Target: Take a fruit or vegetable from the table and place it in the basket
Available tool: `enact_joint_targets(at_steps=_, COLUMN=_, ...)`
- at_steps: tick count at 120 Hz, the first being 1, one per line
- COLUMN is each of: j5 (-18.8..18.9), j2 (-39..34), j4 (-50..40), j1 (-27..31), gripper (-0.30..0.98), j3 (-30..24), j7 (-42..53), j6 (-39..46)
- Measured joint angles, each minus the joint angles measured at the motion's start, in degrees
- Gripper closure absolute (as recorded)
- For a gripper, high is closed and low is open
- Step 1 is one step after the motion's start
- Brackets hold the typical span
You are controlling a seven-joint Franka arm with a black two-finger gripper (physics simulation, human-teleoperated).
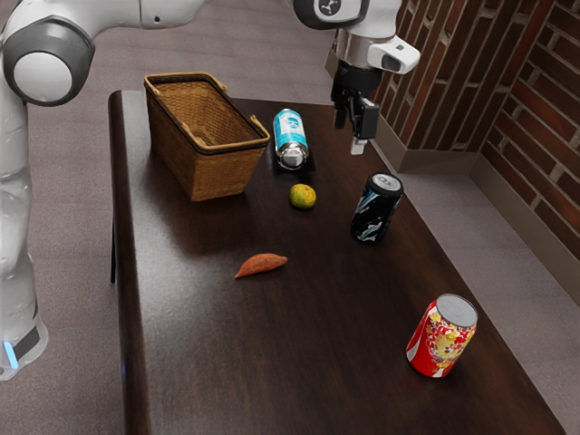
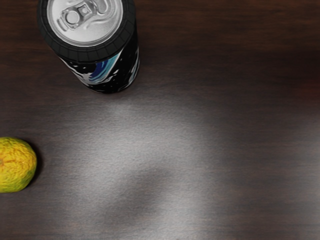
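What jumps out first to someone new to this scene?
Likely the red can, bright against the dark table at the exterior view's lower right. Next, the wicker basket near the table's far end, with a blue can lying beside it. Then the small yellow-green fruit, on the table between the basket and the black can.

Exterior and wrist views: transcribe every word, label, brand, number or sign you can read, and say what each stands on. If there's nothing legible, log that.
No legible words or numbers.
Blue-and-white container: markings too small to read.
Black can: wave-like artwork, no readable text.
Red can: busy yellow-and-white pattern, no readable text.
Arm: small emblem on a joint near the hand, unreadable.
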Motion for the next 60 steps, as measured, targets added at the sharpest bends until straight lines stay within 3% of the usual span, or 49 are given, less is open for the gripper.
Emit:
enact_joint_targets(at_steps=45, j5=1.2, j2=0.3, j4=2.0, j1=0.6, gripper=0.0, j3=0.3, j7=-0.1, j6=-0.9)
enact_joint_targets(at_steps=60, j5=2.3, j2=2.7, j4=2.1, j1=5.2, gripper=0.0, j3=0.4, j7=-0.1, j6=-1.1)
